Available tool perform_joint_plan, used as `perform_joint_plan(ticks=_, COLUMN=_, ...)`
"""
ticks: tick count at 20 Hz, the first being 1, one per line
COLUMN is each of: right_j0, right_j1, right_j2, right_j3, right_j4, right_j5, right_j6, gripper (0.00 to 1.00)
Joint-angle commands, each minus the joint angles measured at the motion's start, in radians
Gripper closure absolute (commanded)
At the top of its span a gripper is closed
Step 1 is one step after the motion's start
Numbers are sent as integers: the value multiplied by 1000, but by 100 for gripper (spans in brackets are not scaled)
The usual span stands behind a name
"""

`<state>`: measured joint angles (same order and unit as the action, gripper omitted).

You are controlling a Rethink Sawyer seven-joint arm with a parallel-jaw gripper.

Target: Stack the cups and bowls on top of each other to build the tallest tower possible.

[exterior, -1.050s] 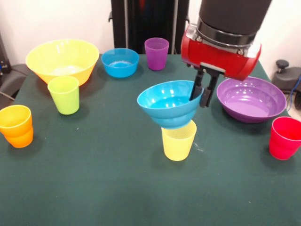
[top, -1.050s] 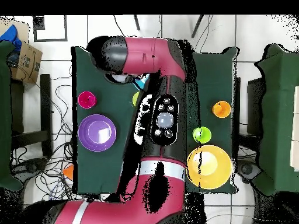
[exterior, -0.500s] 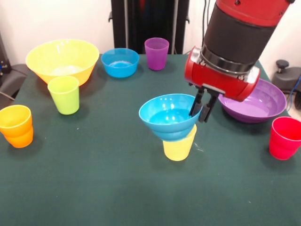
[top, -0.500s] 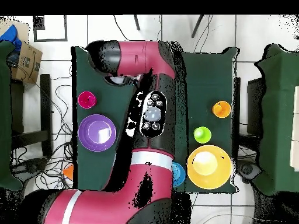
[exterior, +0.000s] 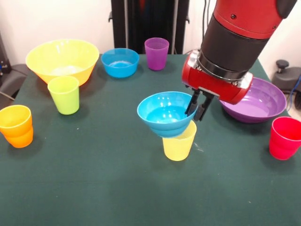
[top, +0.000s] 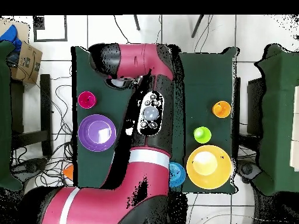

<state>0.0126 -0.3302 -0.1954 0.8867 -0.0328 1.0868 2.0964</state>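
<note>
Since half a second ago the small glossy blue plastic bowl has shifted slightly toward the picture's left in the front view, and it now hangs tilted above the mouth of the yellow tapered plastic cup, its base just above the cup's rim. The black pincer of the red and black arm is clamped narrowly on the bowl's right rim, one finger inside the bowl and one outside. The yellow cup stands upright near the middle of the dark green counter.

The other pieces stand apart from this bowl and cup. At the far left of the front view a large yellow-orange plastic bowl sits just behind a lime green plastic cup. A second small blue plastic bowl and a purple plastic cup stand side by side at the far edge. An orange plastic cup is at the left edge, and a red plastic cup at the right edge, near a wide shallow purple plastic bowl partly hidden by the arm.

From overhead the arm covers the middle of the counter and hides the held bowl, the yellow cup and the pincer.
</note>
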Motion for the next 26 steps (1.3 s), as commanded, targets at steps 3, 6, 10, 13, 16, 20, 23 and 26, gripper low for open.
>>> perform_joint_plan(ticks=3, right_j0=-2, right_j1=-18, right_j2=41, right_j3=-39, right_j4=15, right_j5=160, right_j6=72, gripper=100)
perform_joint_plan(ticks=6, right_j0=-4, right_j1=-23, right_j2=42, right_j3=-65, right_j4=23, right_j5=219, right_j6=68, gripper=100)
perform_joint_plan(ticks=10, right_j0=-2, right_j1=-38, right_j2=51, right_j3=-11, right_j4=45, right_j5=159, right_j6=106, gripper=100)
perform_joint_plan(ticks=13, right_j0=17, right_j1=-41, right_j2=38, right_j3=4, right_j4=47, right_j5=112, right_j6=149, gripper=100)
perform_joint_plan(ticks=16, right_j0=21, right_j1=-51, right_j2=42, right_j3=63, right_j4=63, right_j5=52, right_j6=172, gripper=100)
perform_joint_plan(ticks=20, right_j0=31, right_j1=-58, right_j2=33, right_j3=99, right_j4=57, right_j5=-11, right_j6=176, gripper=100)
perform_joint_plan(ticks=23, right_j0=30, right_j1=-63, right_j2=30, right_j3=122, right_j4=61, right_j5=-24, right_j6=174, gripper=100)
perform_joint_plan(ticks=26, right_j0=36, right_j1=-62, right_j2=25, right_j3=150, right_j4=64, right_j5=-53, right_j6=191, gripper=100)
